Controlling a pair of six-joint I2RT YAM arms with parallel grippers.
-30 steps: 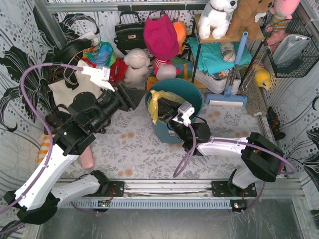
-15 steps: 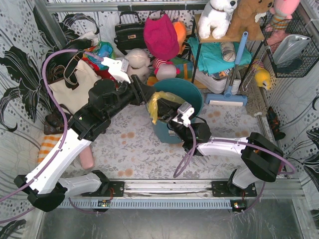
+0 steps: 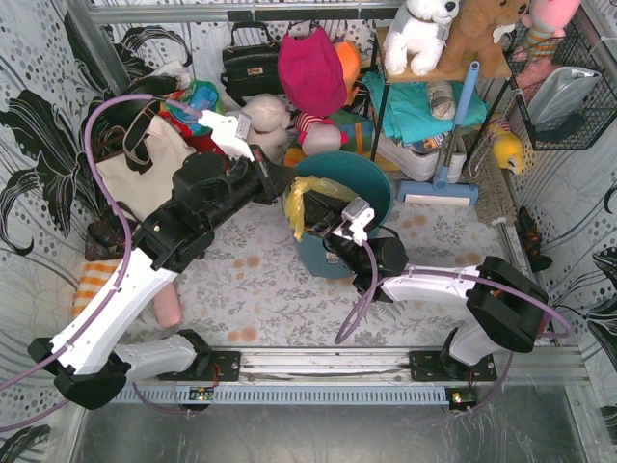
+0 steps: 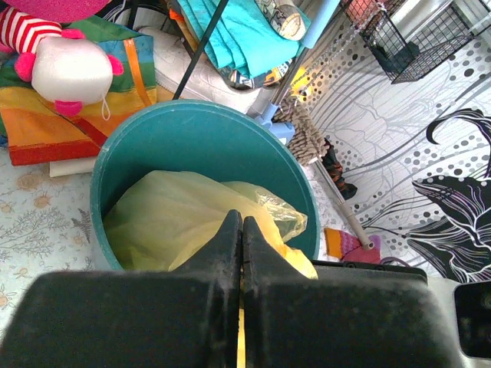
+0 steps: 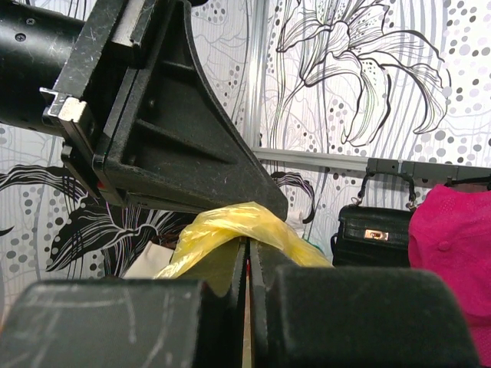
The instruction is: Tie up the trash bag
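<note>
The trash bag (image 3: 307, 196), thin yellow-green plastic, sits in the round teal bin (image 3: 364, 178), its top bunched at the bin's left rim. My left gripper (image 3: 287, 183) reaches in from the left and is shut, with bag film pinched at its tips. In the left wrist view its gripper (image 4: 242, 220) is closed over the trash bag (image 4: 169, 222) inside the bin (image 4: 192, 134). My right gripper (image 3: 333, 218) is at the bin's near rim, shut on the bag. In the right wrist view the trash bag (image 5: 230, 224) drapes over that gripper (image 5: 248, 244), just below the left gripper's body.
Clutter rings the bin: a cream tote bag (image 3: 145, 169) at the left, a black handbag (image 3: 253, 63), a pink hat (image 3: 310, 68) and plush toys behind, and a blue mop (image 3: 453, 125) by the shelf at the right. Floral cloth covers the floor.
My left arm moved slightly right at the bin's left rim, and its jaws closed at the bag's top. The right arm stayed still.
</note>
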